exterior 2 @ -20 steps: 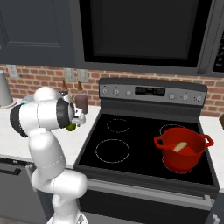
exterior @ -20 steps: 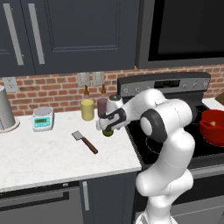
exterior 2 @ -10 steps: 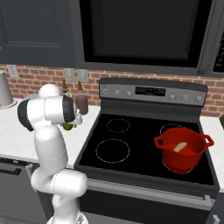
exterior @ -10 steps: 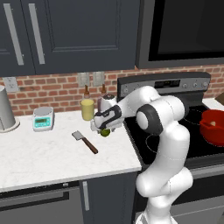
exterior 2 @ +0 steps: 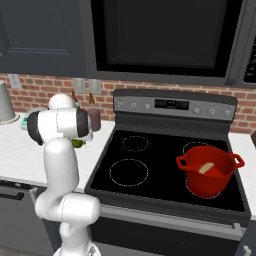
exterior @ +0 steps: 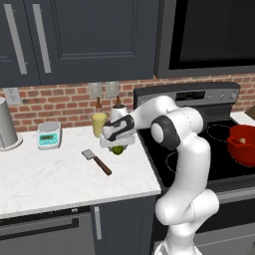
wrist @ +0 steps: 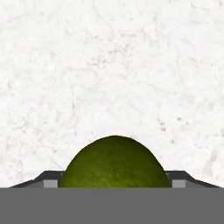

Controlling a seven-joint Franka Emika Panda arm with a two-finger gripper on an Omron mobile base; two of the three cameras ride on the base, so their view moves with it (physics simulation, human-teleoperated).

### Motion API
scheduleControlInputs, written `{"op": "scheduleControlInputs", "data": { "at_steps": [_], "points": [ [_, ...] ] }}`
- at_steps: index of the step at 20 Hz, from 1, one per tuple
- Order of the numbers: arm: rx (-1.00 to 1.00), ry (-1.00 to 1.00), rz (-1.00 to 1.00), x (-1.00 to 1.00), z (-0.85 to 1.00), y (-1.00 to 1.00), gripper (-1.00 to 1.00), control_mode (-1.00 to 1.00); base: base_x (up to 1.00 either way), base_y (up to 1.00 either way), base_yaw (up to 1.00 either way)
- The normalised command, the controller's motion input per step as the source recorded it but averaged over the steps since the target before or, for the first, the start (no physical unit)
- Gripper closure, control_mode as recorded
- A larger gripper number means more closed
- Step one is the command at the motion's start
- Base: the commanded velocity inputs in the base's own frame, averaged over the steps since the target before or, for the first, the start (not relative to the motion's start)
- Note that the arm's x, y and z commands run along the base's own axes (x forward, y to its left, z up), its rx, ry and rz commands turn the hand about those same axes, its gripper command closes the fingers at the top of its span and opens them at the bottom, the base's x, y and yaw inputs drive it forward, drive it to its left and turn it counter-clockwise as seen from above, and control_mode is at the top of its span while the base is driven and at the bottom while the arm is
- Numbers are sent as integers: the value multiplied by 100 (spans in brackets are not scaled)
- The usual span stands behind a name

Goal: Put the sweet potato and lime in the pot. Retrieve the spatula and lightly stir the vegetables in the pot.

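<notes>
While sitting between the gripper (wrist: 114, 183) tips, grip unclear: round, dull yellow-green, finely pitted lime (wrist: 114, 162).

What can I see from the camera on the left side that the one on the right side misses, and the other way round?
The left base view shows the spatula lying on the counter and a small scale. The right base view looks down into the red pot, where the sweet potato lies. Both share the gripper lowered around the lime, the stove and the brick wall.
</notes>
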Motion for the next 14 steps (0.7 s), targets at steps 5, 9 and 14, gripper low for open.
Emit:
{"op": "scheduleControlInputs", "data": {
  "at_steps": [5,9,14],
  "points": [
    [0,-1,0,-23,-1,-2,100,-100,0,0,0],
    [0,-12,0,-82,14,-38,100,-100,0,0,0],
    [3,-23,0,-100,38,-76,100,-100,0,0,0]
  ]
}}
